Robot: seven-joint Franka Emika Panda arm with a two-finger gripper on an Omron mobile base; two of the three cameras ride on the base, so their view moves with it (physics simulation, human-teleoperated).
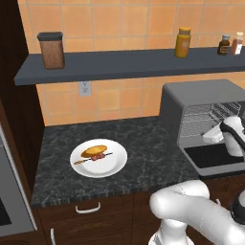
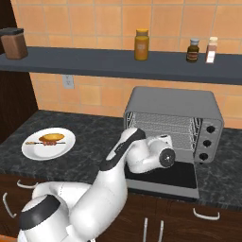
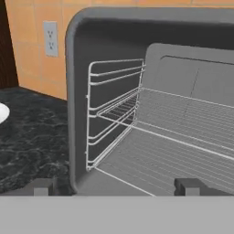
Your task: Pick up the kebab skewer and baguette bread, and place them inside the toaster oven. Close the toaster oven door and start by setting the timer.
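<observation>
Grey and gaping, the toaster oven point(image 2: 173, 125) stood with its door point(image 2: 165, 178) down while the empty, wide-spread end effector point(image 3: 114, 185) faced its racks, so fetching the skewer point(image 1: 93, 158) and bread point(image 1: 94, 151) from the plate point(image 1: 115, 165) on the table point(image 1: 143, 153) seemingly came next.

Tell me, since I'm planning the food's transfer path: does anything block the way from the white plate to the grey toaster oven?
Nothing visible does. The dark speckled counter lies bare between the white plate and the grey toaster oven, whose dark glass door is folded down, open. The open gripper faces the wire racks.
</observation>
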